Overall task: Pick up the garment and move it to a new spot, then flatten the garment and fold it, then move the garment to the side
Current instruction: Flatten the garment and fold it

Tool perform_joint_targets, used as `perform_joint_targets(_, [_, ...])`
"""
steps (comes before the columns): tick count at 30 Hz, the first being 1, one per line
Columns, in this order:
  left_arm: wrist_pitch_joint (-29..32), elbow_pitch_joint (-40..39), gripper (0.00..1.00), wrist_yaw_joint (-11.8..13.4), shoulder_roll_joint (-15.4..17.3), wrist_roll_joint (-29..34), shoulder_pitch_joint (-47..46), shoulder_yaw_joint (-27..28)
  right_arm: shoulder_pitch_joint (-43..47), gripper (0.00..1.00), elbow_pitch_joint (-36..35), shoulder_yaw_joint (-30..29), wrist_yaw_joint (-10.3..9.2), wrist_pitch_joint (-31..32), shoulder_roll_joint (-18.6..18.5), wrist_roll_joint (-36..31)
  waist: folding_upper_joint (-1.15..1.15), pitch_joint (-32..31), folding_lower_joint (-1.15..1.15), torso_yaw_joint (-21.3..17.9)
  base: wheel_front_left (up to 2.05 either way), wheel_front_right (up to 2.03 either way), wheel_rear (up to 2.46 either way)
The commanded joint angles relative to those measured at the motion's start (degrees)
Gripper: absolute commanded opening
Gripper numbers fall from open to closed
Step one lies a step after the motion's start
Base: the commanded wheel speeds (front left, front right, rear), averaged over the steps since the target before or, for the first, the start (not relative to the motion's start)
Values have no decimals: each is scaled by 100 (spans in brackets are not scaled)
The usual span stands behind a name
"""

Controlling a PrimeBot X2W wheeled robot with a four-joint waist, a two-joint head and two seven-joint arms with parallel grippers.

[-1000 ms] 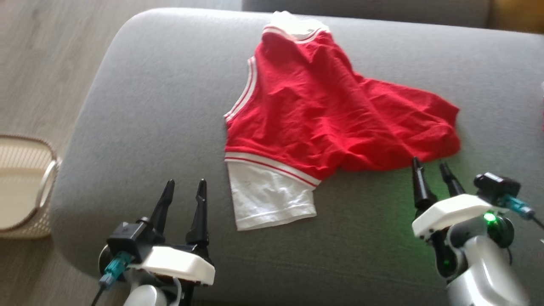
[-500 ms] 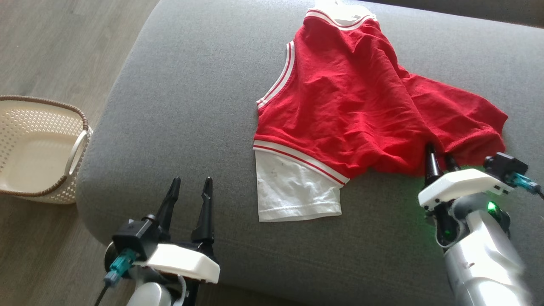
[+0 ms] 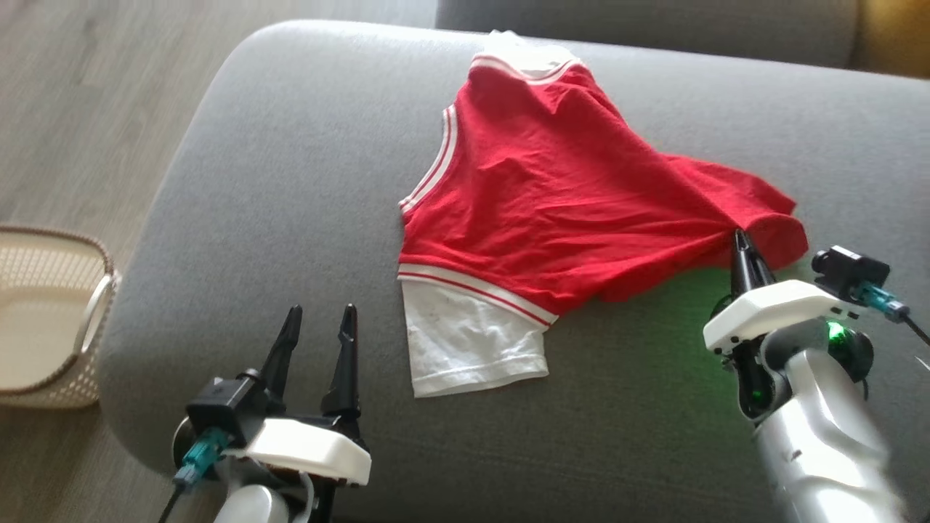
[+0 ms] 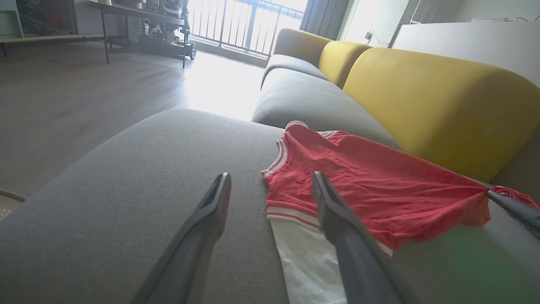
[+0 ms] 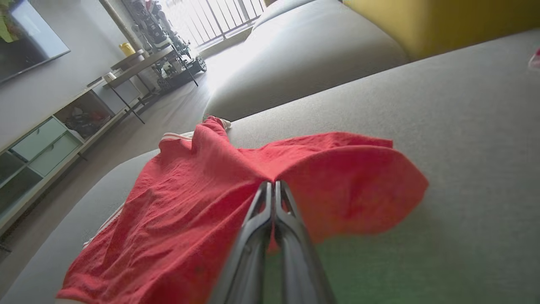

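Right end effector (image 3: pixel 742 243) pinched closed on a red fold of the garment (image 3: pixel 552 211) at its right side, fingers pressed together with cloth between them. Fabric is pulled taut into a ridge running from the pinch toward the collar. Left end effector (image 3: pixel 320 314) spread wide, holding nothing, over the near-left part of the grey sofa cushion (image 3: pixel 290 181), apart from the cloth. Garment lies on the cushion, mid-right: red body with white-and-red striped trim, a white sleeve (image 3: pixel 465 341) lying flat at the near edge, the other sleeve bunched at the far end by the cushion's back edge. Red flap beyond the pinch sits loose, raised a little off the cushion. Cream woven basket (image 3: pixel 43 319) on the wood floor (image 3: pixel 73 109) left of the sofa. Yellow backrest (image 4: pixel 443 101) stands behind the garment in the left wrist view.
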Motion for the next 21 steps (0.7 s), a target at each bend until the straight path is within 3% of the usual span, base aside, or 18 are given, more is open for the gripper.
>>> perform_joint_targets(1, [-31, -161, 100, 17, 14, -11, -67, 254, 92, 0, -418, 55, -1, -73, 26, -190, 0, -194, 0, -172, 0, 0, 0])
perform_joint_targets(12, [-31, -164, 100, -17, 14, 35, 149, 375, 904, 0, -2885, -176, -1, 554, 26, -960, 0, -437, 0, -352, 0, 0, 0])
perform_joint_targets(17, [-31, -196, 100, -35, 14, 15, 97, 297, 1058, 0, -4267, -89, -1, 1159, 26, -1452, 0, -339, 0, -209, 0, 0, 0])
perform_joint_targets(21, [-31, -195, 100, -47, 14, -8, 4, 188, 639, 0, -4792, 94, -1, 1495, -32, -1973, 0, -150, 0, 22, 0, 0, 0])
